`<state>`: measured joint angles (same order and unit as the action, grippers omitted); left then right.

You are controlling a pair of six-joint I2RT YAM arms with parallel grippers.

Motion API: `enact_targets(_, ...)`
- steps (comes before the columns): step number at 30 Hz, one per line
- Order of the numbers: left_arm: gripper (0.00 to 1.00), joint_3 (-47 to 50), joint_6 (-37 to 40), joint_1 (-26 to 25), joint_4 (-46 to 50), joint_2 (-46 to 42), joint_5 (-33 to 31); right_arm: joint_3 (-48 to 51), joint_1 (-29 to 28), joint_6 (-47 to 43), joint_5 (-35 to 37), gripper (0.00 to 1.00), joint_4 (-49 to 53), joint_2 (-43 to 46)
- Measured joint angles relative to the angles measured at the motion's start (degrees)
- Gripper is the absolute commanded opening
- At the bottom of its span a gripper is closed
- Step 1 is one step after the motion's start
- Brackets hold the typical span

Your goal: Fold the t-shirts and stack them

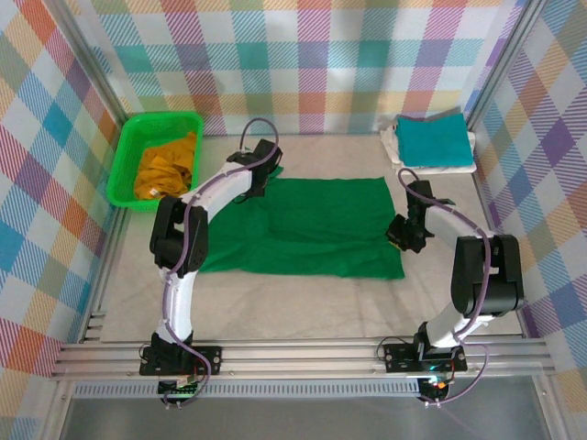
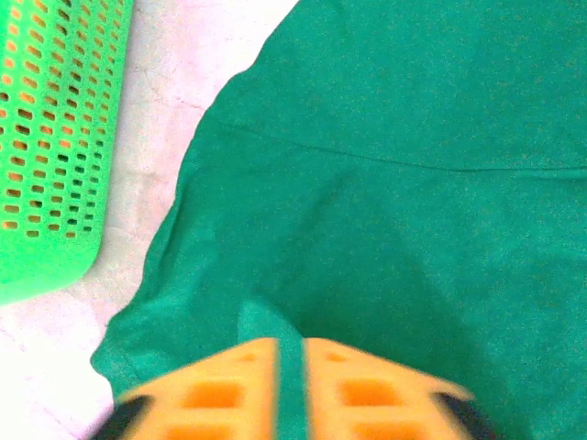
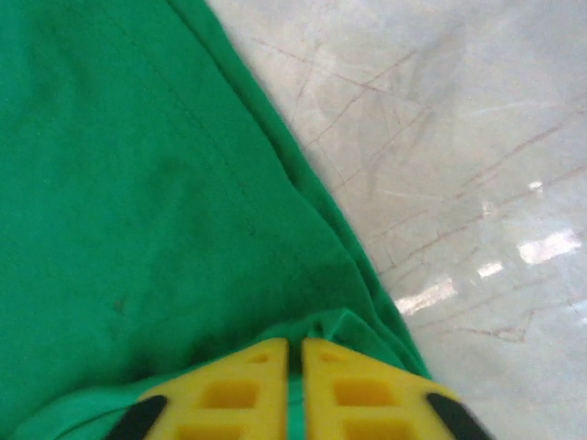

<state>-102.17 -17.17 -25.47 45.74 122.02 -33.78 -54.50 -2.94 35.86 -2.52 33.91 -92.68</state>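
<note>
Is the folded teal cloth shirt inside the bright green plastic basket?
No, the teal shirt lies on a folded white shirt at the far right; the basket, far left, holds mustard yellow cloth.

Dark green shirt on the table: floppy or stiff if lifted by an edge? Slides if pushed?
Likely floppy: the dark green t-shirt lies flat and puckers into a ridge at the left gripper. Probably light: the cloth looks thin. Pushed, it would likely bunch, not slide: its edge near the basket lies rumpled.
</note>
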Motion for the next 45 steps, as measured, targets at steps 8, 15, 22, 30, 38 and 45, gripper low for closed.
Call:
enact_targets(8, 0.56, 6.45, -0.68, 0.00, -0.85, -3.08, -1.51, -1.44, -0.09, -0.31, -0.46, 0.41, 0.11, 0.66)
enact_targets(15, 0.35, 23.06, -6.51, 0.00, -2.82, -20.79, 0.44, -1.09, -5.27, -2.75, -2.93, 0.02, -1.40, 9.57)
enact_targets(22, 0.16, 41.03, -12.39, 1.55, -6.69, -28.37, 7.91, 7.06, -8.68, -1.57, -6.38, 0.00, -4.33, 8.28)
enact_targets(30, 0.13, 48.96, -16.79, 8.74, -8.15, -25.94, 13.29, 8.70, -8.28, 2.40, -5.55, 0.00, -5.73, 2.78)
enact_targets(38, 0.07, 51.87, -18.99, 11.58, -10.82, -28.63, 16.46, 11.43, -7.89, 5.81, -5.55, 0.00, -7.54, 5.09)
enact_targets(45, 0.06, 57.86, -21.73, 8.70, -11.15, -34.93, 19.85, 16.26, -7.89, 7.50, -6.12, 0.00, -5.33, 10.75)
